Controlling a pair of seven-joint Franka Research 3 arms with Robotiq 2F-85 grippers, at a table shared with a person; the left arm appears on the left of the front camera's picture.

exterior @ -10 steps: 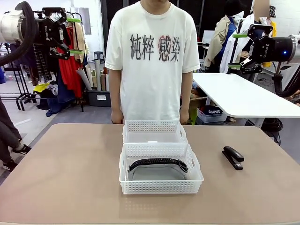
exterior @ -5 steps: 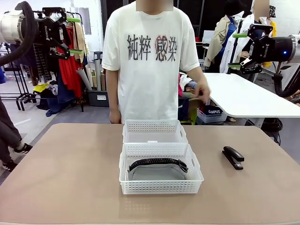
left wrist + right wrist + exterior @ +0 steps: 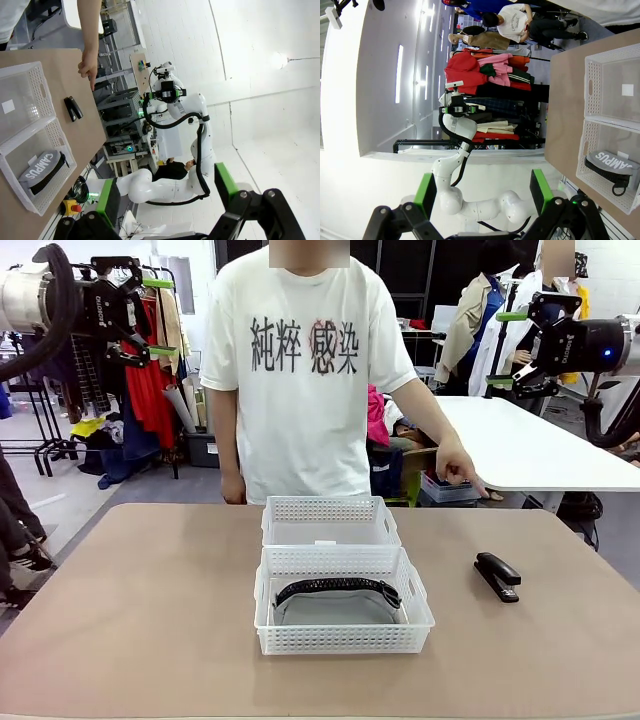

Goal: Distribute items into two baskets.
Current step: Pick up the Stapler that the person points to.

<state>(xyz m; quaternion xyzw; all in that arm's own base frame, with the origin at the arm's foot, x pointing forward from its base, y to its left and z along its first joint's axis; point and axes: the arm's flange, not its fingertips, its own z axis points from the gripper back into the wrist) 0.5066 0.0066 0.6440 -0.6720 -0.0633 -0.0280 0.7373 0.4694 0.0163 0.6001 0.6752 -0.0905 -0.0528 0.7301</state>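
The person's hand [image 3: 458,468] has swung out to 11 o'clock of the one stapler [image 3: 497,575]. Of two baskets, the near basket [image 3: 343,640] holds the one pouch [image 3: 335,605], with the far basket [image 3: 330,508] at its 12 o'clock and the stapler at its 3. The left gripper [image 3: 158,316] and right gripper [image 3: 506,348] both gape, empty.

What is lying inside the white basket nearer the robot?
The near basket holds a grey pencil pouch with a black zipper. Whatever lies beneath the pouch is covered.

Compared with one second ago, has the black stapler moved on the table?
No. The stapler stays at the same spot on the table, right of the near basket.
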